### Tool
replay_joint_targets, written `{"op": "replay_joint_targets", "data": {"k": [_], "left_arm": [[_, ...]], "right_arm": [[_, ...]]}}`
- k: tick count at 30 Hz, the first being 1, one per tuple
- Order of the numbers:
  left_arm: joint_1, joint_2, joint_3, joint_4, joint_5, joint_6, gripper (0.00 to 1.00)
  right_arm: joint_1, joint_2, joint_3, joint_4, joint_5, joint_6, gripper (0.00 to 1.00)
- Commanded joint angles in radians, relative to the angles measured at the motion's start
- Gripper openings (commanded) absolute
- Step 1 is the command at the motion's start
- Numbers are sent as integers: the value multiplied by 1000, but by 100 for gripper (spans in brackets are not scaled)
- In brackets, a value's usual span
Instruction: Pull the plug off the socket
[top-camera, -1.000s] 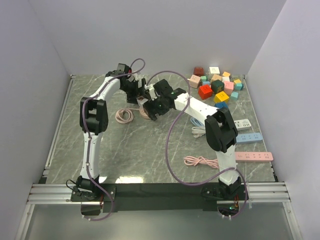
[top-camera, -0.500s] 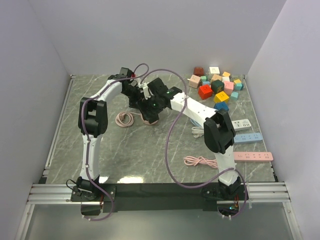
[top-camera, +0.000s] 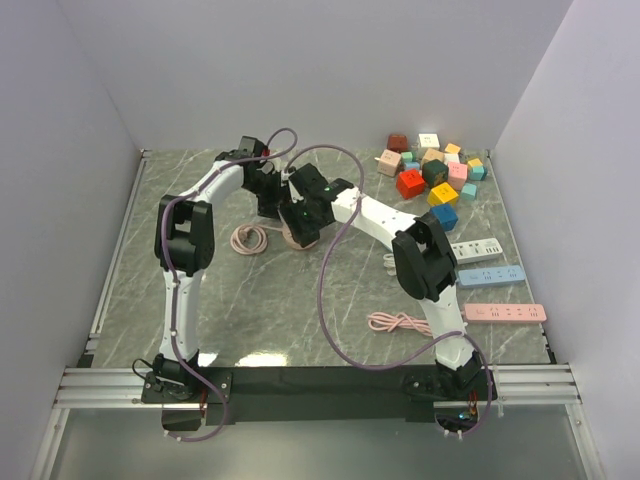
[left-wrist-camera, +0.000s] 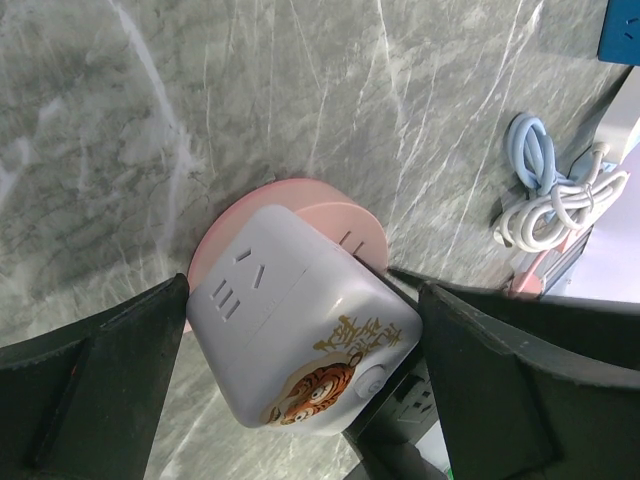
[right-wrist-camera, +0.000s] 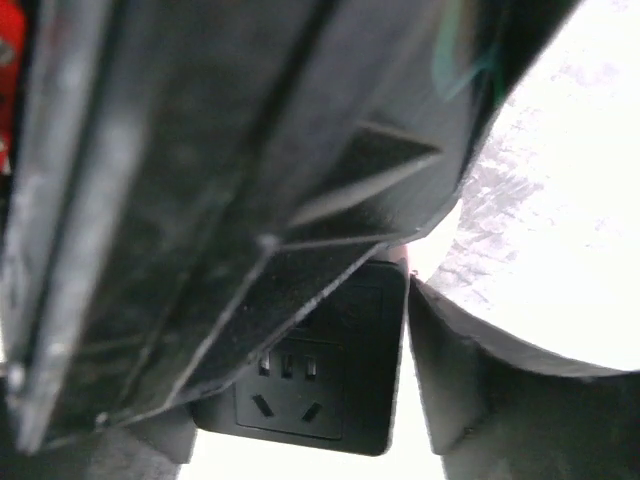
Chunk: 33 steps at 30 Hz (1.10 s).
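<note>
A white cube plug with a tiger sticker sat on a round pink socket on the grey marble table, left of centre toward the back. The left gripper was spread wide, one finger on each side of the plug. The right gripper crowded the same spot. Its camera was mostly blocked, so whether it pinched anything could not be told.
</note>
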<state>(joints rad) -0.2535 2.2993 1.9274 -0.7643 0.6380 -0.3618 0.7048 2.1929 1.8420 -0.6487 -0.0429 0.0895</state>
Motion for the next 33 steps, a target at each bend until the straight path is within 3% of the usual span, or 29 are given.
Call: {"op": "replay_joint_targets", "data": {"k": [1, 3, 4, 7, 12, 17, 21, 29, 33], "left_arm": [[-10, -57, -21, -18, 11, -3, 99], [-10, -60, -16, -29, -12, -2, 99], [-10, -69, -18, -23, -33, -9, 99], [8, -106, -18, 8, -132, -77, 99], [71, -184, -34, 141, -273, -250, 99], [137, -218, -54, 252, -267, -356, 99], [158, -227, -37, 243, -239, -384, 99], [119, -526, -508, 428, -138, -364, 99], [71, -662, -701, 479, -173, -390, 99]], "right_arm": [[9, -15, 25, 35, 18, 39, 61], [7, -16, 31, 26, 3, 38, 41], [9, -19, 26, 24, -2, 36, 24], [9, -38, -1, 4, 3, 36, 0], [7, -104, -111, 4, -21, 67, 0], [7, -119, -133, -2, -63, 105, 0], [-7, -111, -96, -20, -86, 128, 0], [-117, -127, -50, 34, -381, 386, 0], [-169, -124, -70, 93, -538, 499, 0]]}}
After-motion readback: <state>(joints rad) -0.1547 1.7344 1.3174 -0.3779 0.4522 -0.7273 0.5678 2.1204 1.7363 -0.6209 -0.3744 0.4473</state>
